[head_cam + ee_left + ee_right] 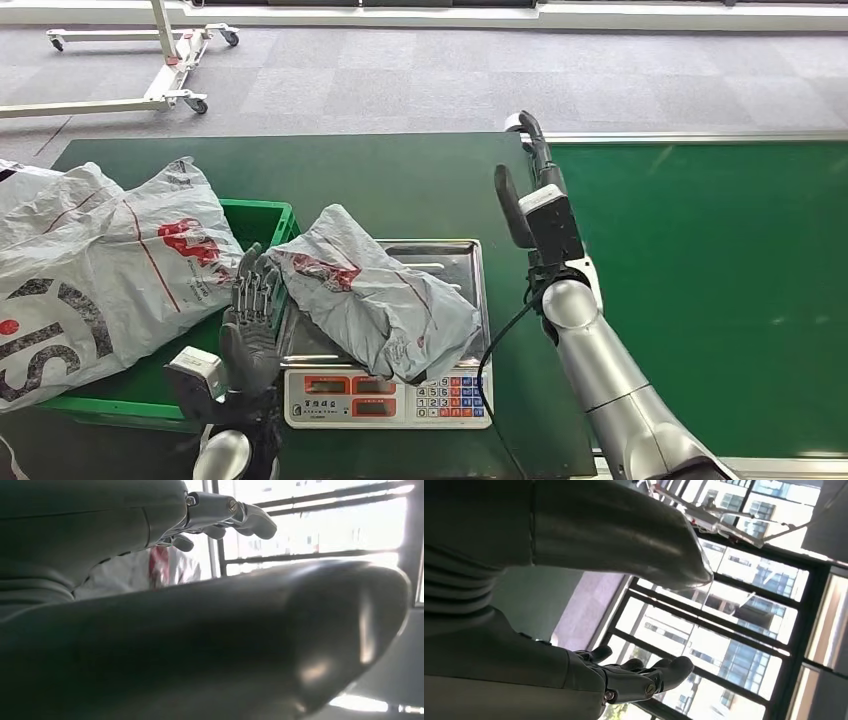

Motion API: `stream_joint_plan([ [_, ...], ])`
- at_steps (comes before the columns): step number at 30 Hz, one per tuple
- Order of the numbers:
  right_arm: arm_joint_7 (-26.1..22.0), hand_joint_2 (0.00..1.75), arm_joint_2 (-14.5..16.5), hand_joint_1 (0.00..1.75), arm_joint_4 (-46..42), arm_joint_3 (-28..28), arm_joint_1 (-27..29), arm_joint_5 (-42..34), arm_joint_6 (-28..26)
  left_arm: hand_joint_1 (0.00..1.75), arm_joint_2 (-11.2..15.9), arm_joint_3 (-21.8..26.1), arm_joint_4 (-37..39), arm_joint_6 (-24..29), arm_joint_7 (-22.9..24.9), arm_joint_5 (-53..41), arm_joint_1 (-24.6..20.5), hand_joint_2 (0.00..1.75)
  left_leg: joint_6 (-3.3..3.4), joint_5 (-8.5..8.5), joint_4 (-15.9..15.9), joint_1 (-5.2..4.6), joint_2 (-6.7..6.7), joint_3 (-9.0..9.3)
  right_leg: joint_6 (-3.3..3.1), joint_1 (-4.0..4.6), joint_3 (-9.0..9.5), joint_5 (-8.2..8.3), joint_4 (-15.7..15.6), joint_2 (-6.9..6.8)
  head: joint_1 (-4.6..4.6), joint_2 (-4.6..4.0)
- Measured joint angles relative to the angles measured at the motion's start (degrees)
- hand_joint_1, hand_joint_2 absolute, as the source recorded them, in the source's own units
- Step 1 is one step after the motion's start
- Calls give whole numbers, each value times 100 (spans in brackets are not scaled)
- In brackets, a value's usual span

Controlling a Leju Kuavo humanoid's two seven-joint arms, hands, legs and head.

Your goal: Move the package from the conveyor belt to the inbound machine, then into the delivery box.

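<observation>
A grey plastic package [380, 300] with red print lies across the steel tray [450, 258] of the weighing machine [390, 400], overhanging its keypad. My left hand [250, 315] stands upright at the package's left end, fingers straight and apart, holding nothing; I cannot tell whether it touches the bag. In the left wrist view its fingers [235, 515] reach past a sliver of the package [165, 565]. My right hand [530, 190] is raised above the table to the right of the tray, empty. Its fingers [649, 677] and thumb [624, 535] are spread apart.
A green delivery box [262, 215] stands left of the machine, with large grey bags [100, 260] piled in it. The green conveyor belt [720, 280] runs along the right. A cable [495, 350] hangs by the machine's right side. A white wheeled frame [170, 60] stands on the floor behind.
</observation>
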Motion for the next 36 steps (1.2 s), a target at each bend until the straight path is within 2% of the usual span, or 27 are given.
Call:
stream_joint_plan([
  [4, -110, 0, -350, 0, -721, -553, 344, -252, -252, 0, 60, 37, -540, 1285, -30, -789, -28, 0, 1, -1, 2, 0, -4, -3, 0, -1, -1, 0, -1, -5, 1, 0],
  [6, -177, 0, -491, 0, -1054, -858, 551, -364, -337, 0, 159, 14, -644, 1763, -26, -1397, -130, 0, 2, -1, 2, -1, -7, -4, 0, -2, -1, -1, -2, -9, 1, 0],
  [10, -314, 0, -692, 0, -1650, -1399, 1044, -504, -361, 0, 302, -56, -321, 1942, 69, -2768, -567, 0, 3, -2, 3, -3, -11, -4, 2, -3, 0, 1, -4, -13, 1, 0],
  [13, -448, 0, -769, 0, -2115, -1780, 1467, -658, -284, 0, 394, -122, 273, 1927, 250, -3530, -1099, 0, 7, 2, 3, -3, -7, -4, 6, -3, 1, 5, -4, -10, 0, 0],
  [17, -606, 0, -780, 0, -2684, -2272, 2037, -855, -114, 0, 510, -275, 1452, 1994, 560, -4488, -1951, 0, 11, 9, 3, -3, -10, -8, 7, -4, 1, 10, -3, -13, 2, 0],
  [25, -628, 0, -755, 0, -2936, -2859, 2586, -1262, 156, 0, 531, -847, 3767, 2141, 1232, -6250, -3193, 0, 13, 10, 3, -5, 0, -10, 6, -8, -6, 17, -2, -3, 2, 0],
  [29, -638, 0, -679, 0, -2932, -3087, 2814, -1374, 298, 0, 481, -1125, 4738, 2036, 1546, -6723, -3598, 175, 12, 9, 3, -6, 6, -13, 6, -8, -11, 17, -2, -1, 1, 0],
  [33, -631, 0, -573, 0, -2915, -3228, 2959, -1422, 406, 175, 480, -1381, 5395, 1756, 1815, -7091, -3803, 175, 12, 9, 1, -6, 6, -14, 6, -6, -13, 16, -2, 0, 2, 0],
  [36, -624, 0, -509, 0, -2876, -3318, 3007, -1426, 479, 175, 493, -1475, 5688, 1413, 1753, -7120, -3899, 175, 12, 9, -1, -5, 3, -13, 5, -5, -8, 15, -2, -1, 1, 0],
])
